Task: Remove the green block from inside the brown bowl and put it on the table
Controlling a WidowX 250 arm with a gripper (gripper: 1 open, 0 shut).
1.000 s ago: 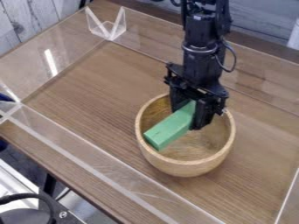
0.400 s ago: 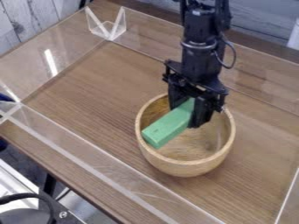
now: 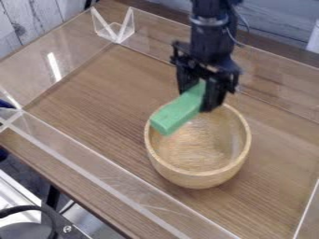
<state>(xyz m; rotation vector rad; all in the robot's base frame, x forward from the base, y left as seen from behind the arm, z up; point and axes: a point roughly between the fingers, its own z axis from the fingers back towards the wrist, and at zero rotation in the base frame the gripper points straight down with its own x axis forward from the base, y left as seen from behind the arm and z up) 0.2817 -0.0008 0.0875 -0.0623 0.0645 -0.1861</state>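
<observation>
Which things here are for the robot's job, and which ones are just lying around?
For the job:
- green block
- brown bowl
- table
- gripper, holding the block

Just there:
- clear pointy thing
- black cable

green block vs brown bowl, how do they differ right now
The green block is a flat, elongated bar, while the brown bowl is round and deep. The block is solid green; the bowl is light tan. The block is much smaller than the bowl. The block is held tilted in the pincer, whereas the bowl sits upright on the table.
</observation>
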